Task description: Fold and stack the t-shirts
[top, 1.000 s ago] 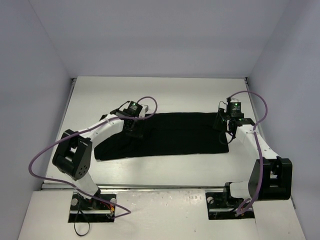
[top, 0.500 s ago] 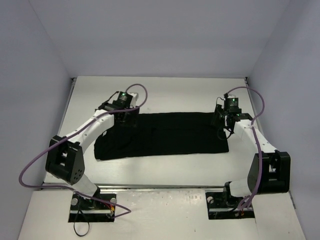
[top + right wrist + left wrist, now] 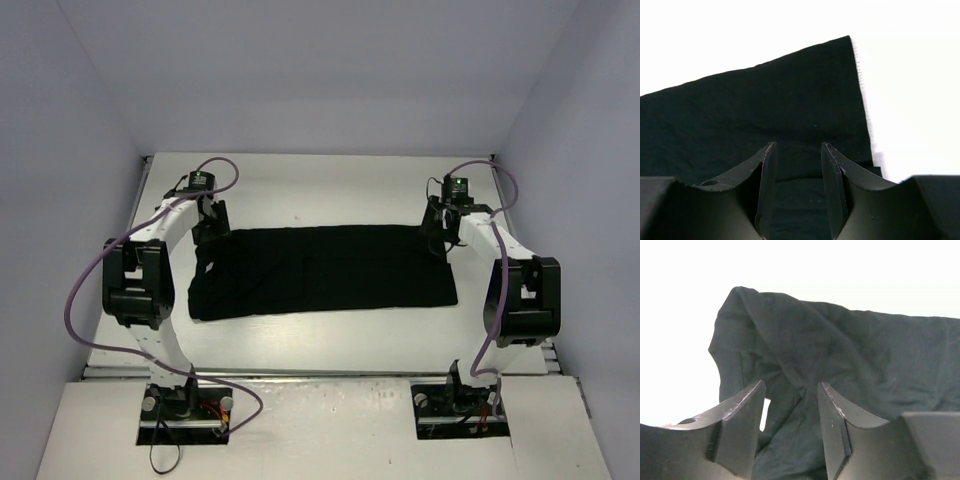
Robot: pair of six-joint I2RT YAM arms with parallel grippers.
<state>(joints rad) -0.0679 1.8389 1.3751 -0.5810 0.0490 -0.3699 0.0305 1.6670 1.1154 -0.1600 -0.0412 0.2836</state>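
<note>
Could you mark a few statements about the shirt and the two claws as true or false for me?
1. The black t-shirt lies as one long band across the white table. True.
2. The left claw is clamped on a sleeve. False: its fingers stand apart and grip nothing.
3. The right claw is at the shirt's far right corner. True.
4. Two folded shirts are stacked on the table. False: only one shirt shows.
5. The shirt's left end is the neater one. False: the left end is rumpled, while the right end has a straight edge.
</note>
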